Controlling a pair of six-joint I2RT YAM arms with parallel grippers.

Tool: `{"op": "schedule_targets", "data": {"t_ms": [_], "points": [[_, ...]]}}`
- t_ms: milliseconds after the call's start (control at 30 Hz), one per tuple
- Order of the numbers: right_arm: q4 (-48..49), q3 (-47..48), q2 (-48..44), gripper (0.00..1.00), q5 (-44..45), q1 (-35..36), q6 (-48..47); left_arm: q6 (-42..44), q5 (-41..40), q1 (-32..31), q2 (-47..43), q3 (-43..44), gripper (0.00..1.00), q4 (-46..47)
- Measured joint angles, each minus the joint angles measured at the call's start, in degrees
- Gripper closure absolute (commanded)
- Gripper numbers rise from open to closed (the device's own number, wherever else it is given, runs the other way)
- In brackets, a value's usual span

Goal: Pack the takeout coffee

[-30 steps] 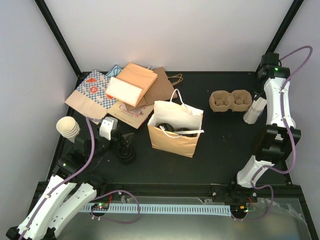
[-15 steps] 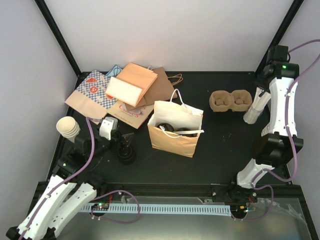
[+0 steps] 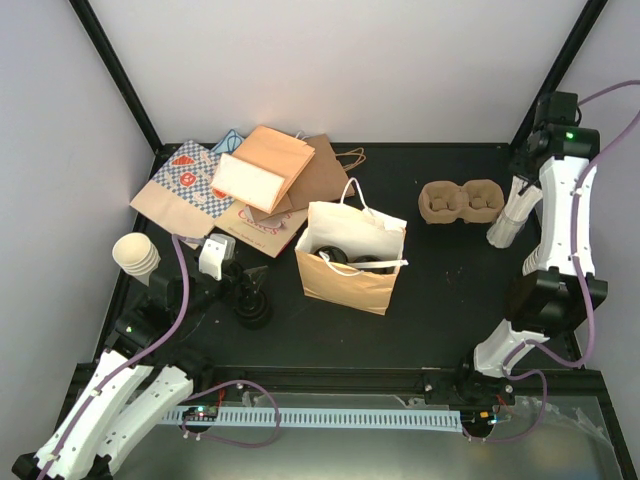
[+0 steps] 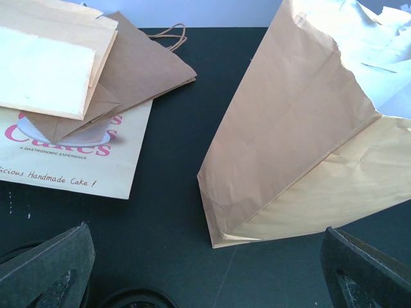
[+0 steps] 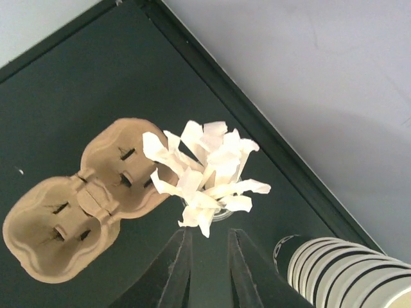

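Black cup lids [image 3: 352, 262] show in the open mouth of the tan paper bag [image 3: 350, 262] at the table's middle; the cups under them are hidden. The brown pulp two-cup carrier [image 3: 460, 202] lies empty at the back right, and it shows again in the right wrist view [image 5: 80, 208]. My right gripper [image 5: 209, 239] hovers beside it, just short of a clear holder of white paper-wrapped sticks [image 5: 205, 170]. Its fingers stand a narrow gap apart with nothing between them. My left gripper [image 4: 205, 276] is wide open, high above the table left of the bag [image 4: 302, 128].
Flat paper bags [image 3: 245, 185] are piled at the back left. One stack of lidless cream cups [image 3: 137, 255] stands at the left edge, another [image 5: 350, 273] stands by the right wall. A black stack of lids [image 3: 255, 315] sits under the left gripper. Black frame posts rise at the back corners.
The right arm lifted its wrist. Its fingers parted slightly. The left arm has not moved.
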Motion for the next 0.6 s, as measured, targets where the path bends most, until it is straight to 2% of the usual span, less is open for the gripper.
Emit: {"op": "schedule_targets", "data": {"t_ms": [600], "points": [[2.9, -4.2, 4.0, 0.78, -1.4, 0.0, 0.0, 0.0, 0.0, 0.0, 0.0, 0.0, 0.01, 0.0]]}}
